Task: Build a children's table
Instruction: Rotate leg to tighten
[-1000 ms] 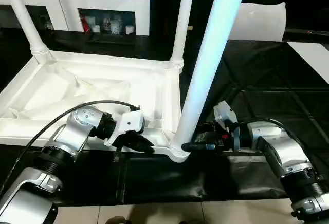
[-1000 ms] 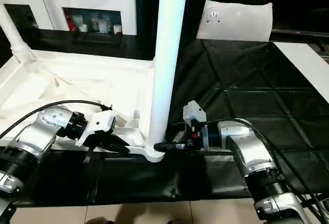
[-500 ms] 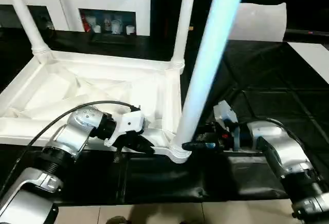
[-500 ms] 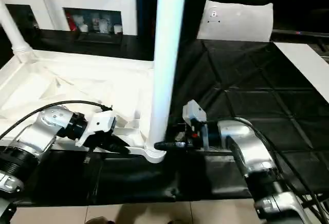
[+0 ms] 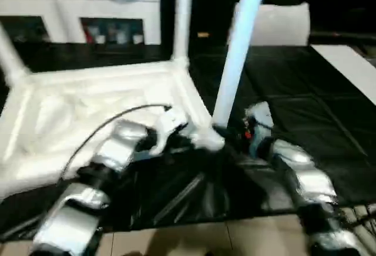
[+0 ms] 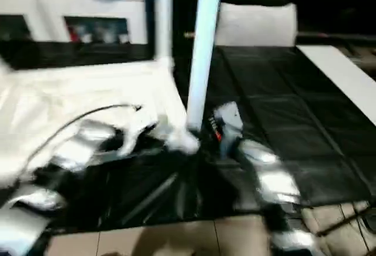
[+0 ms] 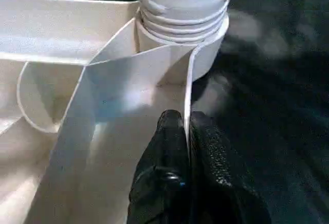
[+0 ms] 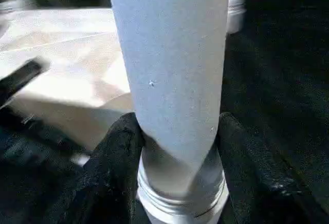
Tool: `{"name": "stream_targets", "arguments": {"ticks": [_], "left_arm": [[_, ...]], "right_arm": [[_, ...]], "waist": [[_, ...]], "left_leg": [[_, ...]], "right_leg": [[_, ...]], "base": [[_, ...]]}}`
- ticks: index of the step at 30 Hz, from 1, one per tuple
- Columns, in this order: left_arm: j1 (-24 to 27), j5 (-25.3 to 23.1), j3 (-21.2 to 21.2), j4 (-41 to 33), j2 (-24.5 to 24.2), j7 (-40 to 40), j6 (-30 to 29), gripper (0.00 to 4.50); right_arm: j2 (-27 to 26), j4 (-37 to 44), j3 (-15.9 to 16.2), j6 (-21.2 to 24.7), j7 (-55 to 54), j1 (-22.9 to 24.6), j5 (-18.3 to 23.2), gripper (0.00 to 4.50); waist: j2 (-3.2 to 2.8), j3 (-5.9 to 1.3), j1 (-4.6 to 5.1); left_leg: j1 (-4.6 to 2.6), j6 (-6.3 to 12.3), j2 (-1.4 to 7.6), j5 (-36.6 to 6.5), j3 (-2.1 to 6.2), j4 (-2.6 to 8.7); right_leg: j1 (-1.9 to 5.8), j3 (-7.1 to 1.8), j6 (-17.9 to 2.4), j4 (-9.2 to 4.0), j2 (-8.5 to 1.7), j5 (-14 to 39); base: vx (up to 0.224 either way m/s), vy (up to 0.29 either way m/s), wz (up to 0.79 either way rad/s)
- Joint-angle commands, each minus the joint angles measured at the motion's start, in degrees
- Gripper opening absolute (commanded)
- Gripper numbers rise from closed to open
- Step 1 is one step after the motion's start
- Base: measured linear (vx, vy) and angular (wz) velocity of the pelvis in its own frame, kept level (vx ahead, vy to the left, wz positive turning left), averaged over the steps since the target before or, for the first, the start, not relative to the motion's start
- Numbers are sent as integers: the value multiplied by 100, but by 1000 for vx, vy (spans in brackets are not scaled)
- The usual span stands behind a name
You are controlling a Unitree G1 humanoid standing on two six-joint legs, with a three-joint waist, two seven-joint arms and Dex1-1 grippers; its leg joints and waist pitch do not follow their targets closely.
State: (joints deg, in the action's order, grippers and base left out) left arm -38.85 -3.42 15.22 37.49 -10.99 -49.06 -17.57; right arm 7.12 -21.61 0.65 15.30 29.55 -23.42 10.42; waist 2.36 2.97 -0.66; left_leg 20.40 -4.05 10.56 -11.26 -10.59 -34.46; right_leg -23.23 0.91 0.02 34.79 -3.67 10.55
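White plastic makes up the tabletop (image 5: pixel 88 109), which lies underside up on a black-covered surface (image 5: pixel 305 97) in the left eye view. Its nearest corner sits between the two silver forearms, and a leg (image 5: pixel 238 56) rises from that corner just ahead of the right claw (image 5: pixel 226 135). A second leg (image 5: pixel 182 15) stands at the corner beyond it. The left claw (image 5: pixel 185 140) meets the tabletop's rim just beside that near corner.

From the left wrist, the left claw (image 7: pixel 186 126) is pinched narrowly onto the thin upright rim, one black finger on each side. The round corner socket (image 7: pixel 182 23) stands directly beyond its fingertips.

From the right wrist, the right claw (image 8: pixel 175 131) holds the leg (image 8: pixel 169 64) low down, a finger pressed to each side, just above the ribbed collar (image 8: pixel 180 198).
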Motion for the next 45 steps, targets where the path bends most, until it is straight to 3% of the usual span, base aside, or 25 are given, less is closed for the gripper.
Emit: {"name": "stream_targets", "arguments": {"ticks": [1, 4, 6, 7, 13, 18, 22, 23, 28, 32, 35, 39, 40, 45], "left_arm": [[-273, 371, -482, -127, 575, 917, 171, 0], [-295, 339, -504, -108, 640, 1057, 221, 0], [-223, 187, -414, -218, 656, 1083, 249, 0], [-163, 153, -363, -288, 625, 1017, 231, 0], [104, 159, -226, -508, 370, 554, 330, 0], [235, 237, -134, -562, 5, -85, 518, 0], [341, 245, 9, -550, -371, -745, 754, 0], [345, 248, 13, -550, -384, -769, 754, 0], [429, 266, 251, -467, -811, -1775, 1236, 0], [438, 354, 347, -397, -1009, -2435, 1489, 0], [438, 445, 446, -474, -1149, -2955, 1532, 0], [453, 484, 666, -578, -1322, -3553, 1654, 0], [444, 449, 708, -563, -1337, -3612, 1695, 0], [416, 387, 768, -505, -1355, -3765, 1814, 0]], "right_arm": [[-541, -334, 422, 376, -409, -51, -68, 191], [-672, -449, 327, 331, -698, -151, -85, 191], [-900, -490, 85, 137, -986, -295, 14, 191], [-938, -425, 30, 148, -942, -289, 63, 246], [-783, -61, 4, 101, -659, -86, 131, 284], [-287, 195, 24, -148, -197, 160, 109, 333], [253, 328, -31, -348, 478, 266, 130, 350], [276, 335, -30, -357, 508, 270, 131, 374], [979, 730, -20, -265, 1832, 386, 583, 411], [1439, 870, 184, -152, 2684, 376, 722, 442], [1773, 874, 475, -243, 3364, 306, 660, 442], [1968, 784, 755, -270, 4161, 202, 722, 442], [1977, 720, 806, -288, 4271, 165, 709, 416], [2011, 478, 1029, -334, 4584, 29, 626, 385]], "waist": [[48, -309, 7], [38, -334, 27], [33, -357, 31], [19, -361, 17], [21, -395, -17], [17, -343, -12], [14, -324, -24], [16, -324, -31], [10, -339, -93], [12, -359, -137], [47, -352, -171], [34, -331, -191], [56, -332, -200], [60, -337, -256]], "left_leg": [[-25, 24, 162, -1620, 128, 439], [8, 114, 172, -1412, 114, 447], [38, 166, 176, -1223, 106, 445], [29, 201, 181, -1126, 93, 436], [49, 549, 181, -427, 55, 392], [45, 369, 204, -894, 58, 423], [18, 270, 219, -1140, 62, 437], [18, 265, 221, -1128, 60, 435], [21, 379, 235, -988, 54, 427], [-2, 481, 248, -775, 33, 401], [10, 493, 242, -844, 33, 399], [-6, 404, 262, -1027, 44, 416], [-13, 392, 268, -1045, 39, 415], [-22, 335, 274, -989, 35, 412]], "right_leg": [[119, -137, -637, -600, -346, 3012], [167, -156, -805, -542, -331, 2322], [206, -167, -957, -480, -335, 1802], [210, -169, -1045, -461, -336, 1528], [299, -176, -1417, -335, -330, 239], [269, -171, -1242, -435, -339, 1205], [234, -186, -1101, -471, -334, 1619], [233, -187, -1102, -467, -335, 1603], [236, -183, -1198, -412, -326, 1170], [240, -183, -1406, -349, -333, 667], [258, -175, -1435, -363, -350, 843], [227, -175, -1368, -388, -356, 1240], [222, -179, -1355, -390, -360, 1268], [216, -172, -1383, -371, -365, 1227]], "base": [[0, 0, 0], [0, 0, 0], [0, 0, 0], [55, -3, 1], [29, -4, 2], [0, 0, 0], [0, 0, 0], [0, 0, 0], [0, 0, 0], [0, 0, 0], [0, 0, 0], [0, 0, 0], [0, 0, 0], [0, 0, 0]]}}
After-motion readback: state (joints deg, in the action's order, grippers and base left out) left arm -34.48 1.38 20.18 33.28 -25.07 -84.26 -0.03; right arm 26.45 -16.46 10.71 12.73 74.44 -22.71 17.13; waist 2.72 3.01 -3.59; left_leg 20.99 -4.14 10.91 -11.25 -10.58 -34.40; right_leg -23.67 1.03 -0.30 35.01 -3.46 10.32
